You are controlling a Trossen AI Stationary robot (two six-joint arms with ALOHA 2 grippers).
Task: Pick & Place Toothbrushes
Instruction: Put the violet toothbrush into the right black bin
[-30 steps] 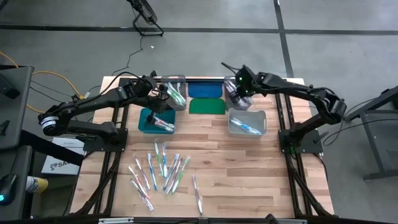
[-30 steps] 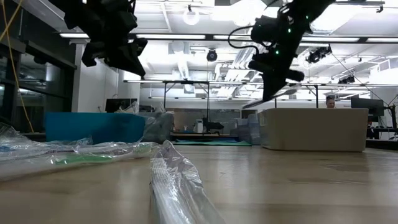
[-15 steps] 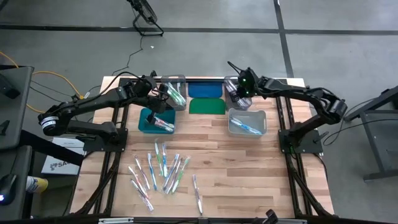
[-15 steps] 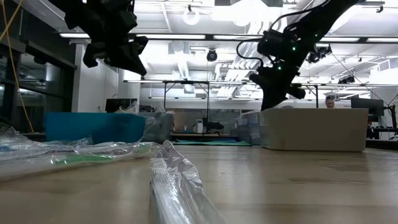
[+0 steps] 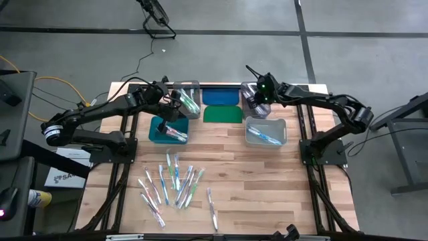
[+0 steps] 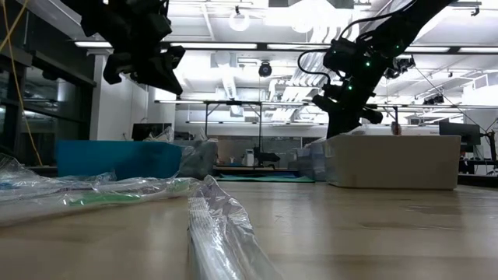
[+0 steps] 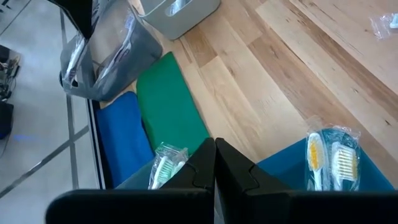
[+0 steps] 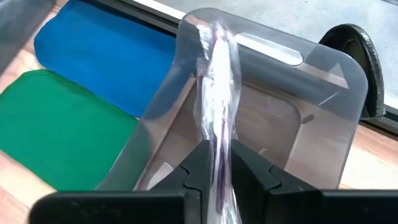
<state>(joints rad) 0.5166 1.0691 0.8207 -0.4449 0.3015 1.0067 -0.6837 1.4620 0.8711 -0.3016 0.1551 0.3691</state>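
Note:
My right gripper (image 8: 222, 177) is over the clear bin (image 8: 292, 118) at the table's far right, shut on a toothbrush (image 8: 216, 93) in a clear wrapper. In the high view it shows as my right gripper (image 5: 257, 100) above that clear bin (image 5: 249, 89). My left gripper (image 7: 214, 163) is shut and holds nothing. It hangs above the teal bin (image 5: 167, 129), which has wrapped toothbrushes (image 7: 333, 160) in it. Several more toothbrushes (image 5: 172, 184) lie loose on the wood near the front. My right gripper pinches the wrapped toothbrush between its two fingers at the part nearest the wrist (image 8: 219, 155). The fingers slant down from the table's right and lie along the toothbrush. Its free end (image 8: 214, 40) reaches out over the clear bin; whether it touches the bin I cannot tell.
A blue lid (image 5: 221, 97) and a green lid (image 5: 223, 114) lie between the bins at the far middle. A pale bin (image 5: 265, 130) with a toothbrush stands in front of the right clear bin. Another clear bin (image 5: 188, 100) stands at the far left.
My right gripper has sunk with the toothbrush toward the far-right clear bin and tipped more steeply downward, then held still. In the low view its fingers have dropped behind the pale bin's top edge.

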